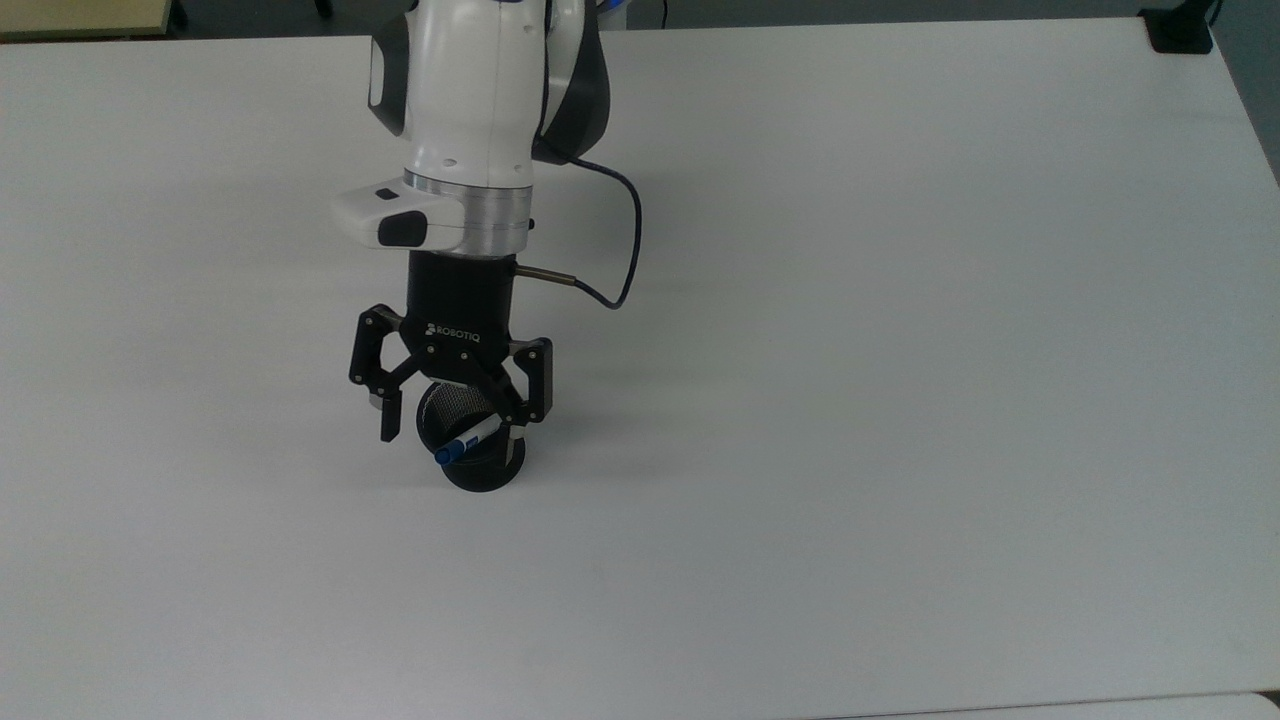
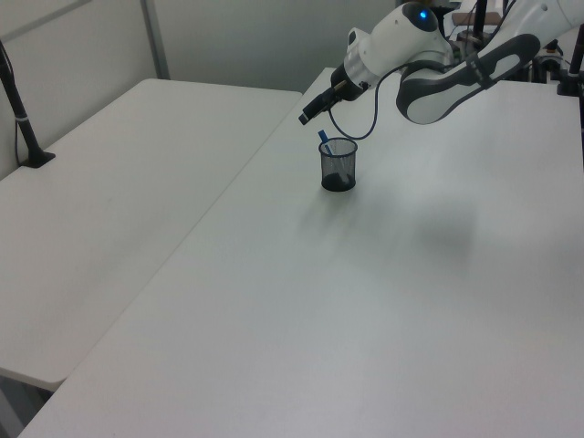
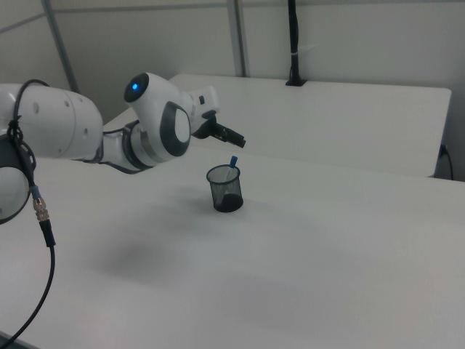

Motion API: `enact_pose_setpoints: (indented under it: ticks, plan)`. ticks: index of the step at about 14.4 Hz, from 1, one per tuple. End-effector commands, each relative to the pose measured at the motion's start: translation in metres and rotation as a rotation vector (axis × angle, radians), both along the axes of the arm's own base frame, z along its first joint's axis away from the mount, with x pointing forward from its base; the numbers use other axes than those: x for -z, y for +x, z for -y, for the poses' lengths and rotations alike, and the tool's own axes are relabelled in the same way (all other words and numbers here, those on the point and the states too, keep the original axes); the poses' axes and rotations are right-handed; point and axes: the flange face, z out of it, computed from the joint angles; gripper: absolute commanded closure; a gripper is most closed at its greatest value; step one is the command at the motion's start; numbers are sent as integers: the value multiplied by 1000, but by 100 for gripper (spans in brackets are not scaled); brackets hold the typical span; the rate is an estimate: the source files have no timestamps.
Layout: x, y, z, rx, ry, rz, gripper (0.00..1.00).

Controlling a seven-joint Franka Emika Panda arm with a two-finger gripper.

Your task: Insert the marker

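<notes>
1. You see a matt white tabletop (image 1: 900, 400), smooth, with only a soft sheen.
2. The cup (image 1: 478, 470) is black wire mesh, see-through in the left view (image 2: 338, 167).
3. The marker (image 1: 468, 440) looks like smooth plastic: white barrel, blue cap at its 8 o'clock end.
4. The claw (image 1: 452, 418) is matt black metal or plastic; you can't tell which.
5. Above it sits a brushed silvery metal ring (image 1: 480, 205) under glossy white arm shells (image 1: 470, 90).
</notes>
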Motion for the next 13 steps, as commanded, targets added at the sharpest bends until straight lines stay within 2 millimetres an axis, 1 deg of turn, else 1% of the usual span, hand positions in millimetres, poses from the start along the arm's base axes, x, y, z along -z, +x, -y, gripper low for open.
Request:
enact_pose_setpoints:
  ticks: [1, 3, 5, 6, 8, 10, 11, 13]
  plan:
    - [-15, -8, -46, 17, -47, -115, 0]
    - [-28, -17, -71, 20, -78, -179, 0]
    - [-44, -30, -87, 42, -80, -245, 0]
    - [-55, -37, -91, 50, -61, -280, 0]
    - [-78, -52, -90, 2, -6, -377, 0]
    - [-101, -73, -82, -104, 32, -496, 0]
    - [-110, -82, -77, -160, 23, -547, 0]
    - [-119, -97, -69, -228, -10, -629, 0]
